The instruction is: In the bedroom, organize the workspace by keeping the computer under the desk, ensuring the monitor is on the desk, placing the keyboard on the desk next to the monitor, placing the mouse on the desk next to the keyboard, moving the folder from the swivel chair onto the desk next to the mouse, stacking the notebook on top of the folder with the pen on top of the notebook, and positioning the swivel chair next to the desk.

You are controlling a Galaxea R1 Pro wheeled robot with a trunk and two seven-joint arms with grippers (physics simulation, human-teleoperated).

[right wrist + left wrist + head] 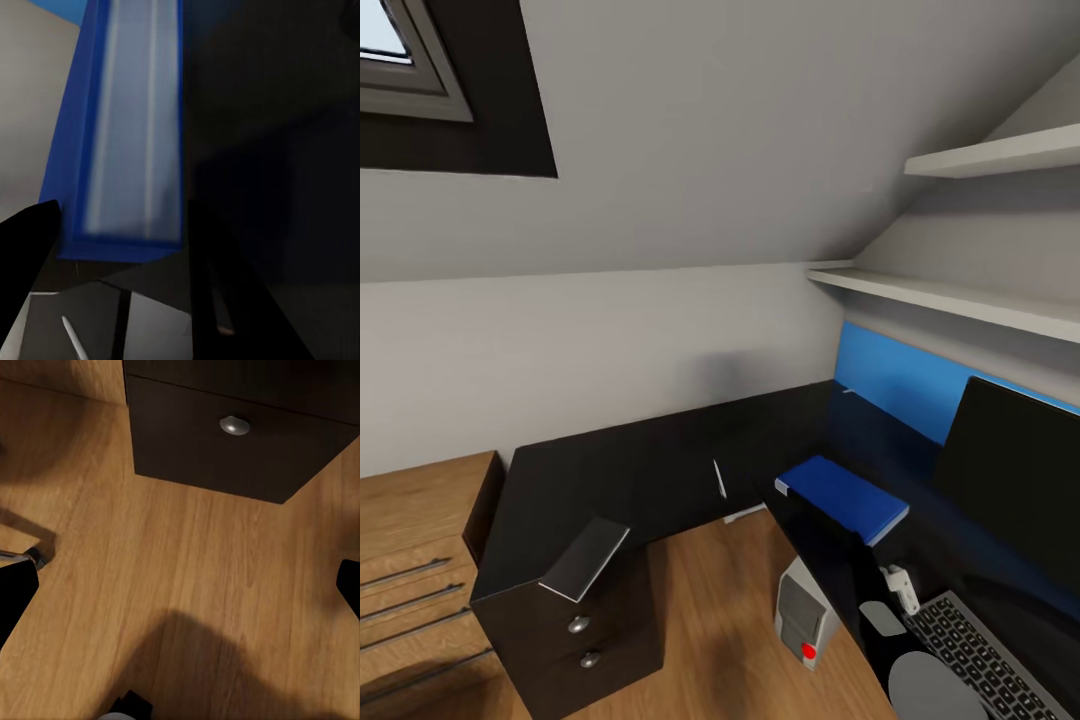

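The blue folder point(843, 495) lies flat on the black desk point(650, 470), in front of the monitor point(1015, 470). The keyboard point(980, 650) sits below the monitor. A small white object point(900, 588) lies at its corner; I cannot tell if it is the mouse. The pen point(718, 478) rests on the desk left of the folder. The grey notebook point(585, 558) lies tilted on the desk's near corner. The computer point(803, 615) stands on the floor under the desk. My right gripper point(120, 217) is open, facing the folder point(131, 120). My left gripper point(180, 585) hangs open over the floor.
A black drawer unit point(225, 450) with a silver knob point(235, 426) stands close ahead of my left gripper. A chrome leg with a black castor point(31, 556) shows beside it. A light-wood drawer chest point(415, 560) stands left of the desk. White shelves point(960, 295) hang above.
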